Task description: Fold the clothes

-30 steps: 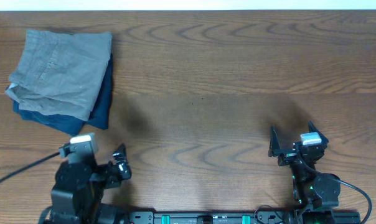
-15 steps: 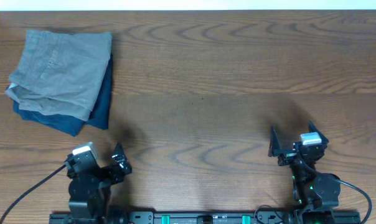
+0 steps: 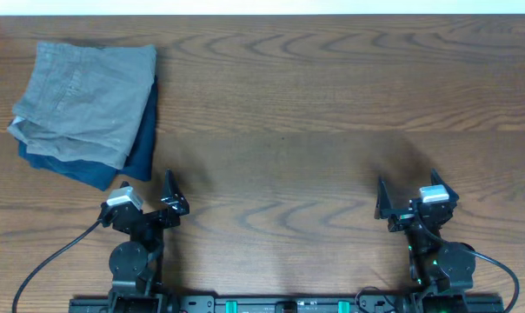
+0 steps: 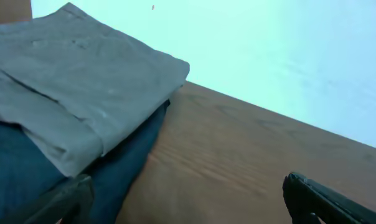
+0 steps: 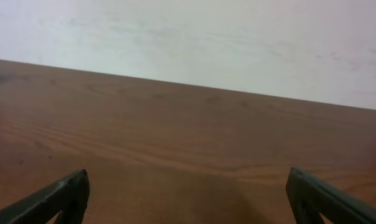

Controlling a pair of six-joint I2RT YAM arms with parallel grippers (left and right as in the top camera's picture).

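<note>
The grey shorts lie folded on a navy garment at the desk's far left corner; the left pincer, fingers apart, faces that stack; the right pincer, also apart, sits well away, near right.

A: Bench surface?
B: Dark brown wood, grain visible.
A: Directly on it?
B: Folded navy garment, far-left corner, its edges showing under the grey shorts stacked on top.
</note>
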